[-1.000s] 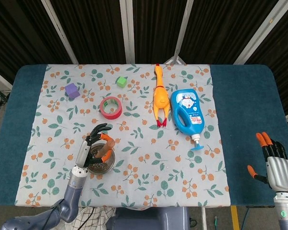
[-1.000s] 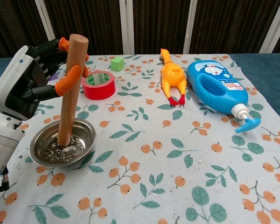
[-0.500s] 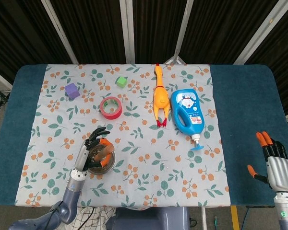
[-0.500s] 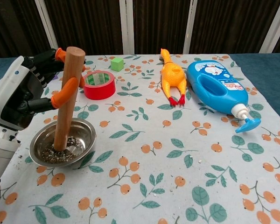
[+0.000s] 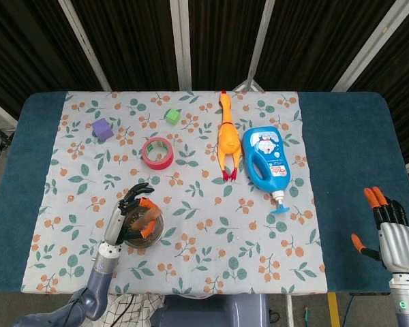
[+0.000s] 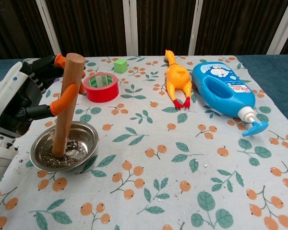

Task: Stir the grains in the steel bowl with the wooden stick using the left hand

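Head view. The left hand (image 5: 126,219) is closed around the wooden stick (image 5: 144,221), which stands in the steel bowl (image 5: 154,235) near the front left of the floral cloth (image 5: 204,204) covering the surface (image 5: 347,150). The right hand (image 5: 390,228) hovers off the cloth at the far right, fingers apart, holding nothing. A red tape roll (image 5: 157,152), purple cube (image 5: 102,129), green cube (image 5: 172,116), rubber chicken (image 5: 227,138) and blue bottle (image 5: 266,158) lie well apart from the bowl.

Chest view. The left hand (image 6: 20,103) grips the wooden stick (image 6: 68,103) along its upper half, orange fingertips (image 6: 62,99) wrapped across the front. The stick leans slightly, top toward the right, and its lower end rests among the grains (image 6: 67,154) on the left side of the steel bowl (image 6: 89,139). The red tape roll (image 6: 101,87) sits just behind the bowl.

Handling, as a judgement. The stick looks rigid, light and smooth, so a grip high on the shaft gives leverage but may let it twist or slip. The bowl appears thin, light and unanchored on the cloth; sideways pressure against its wall could slide or tip it. The grains are loose and shallow, and would scatter under fast strokes.
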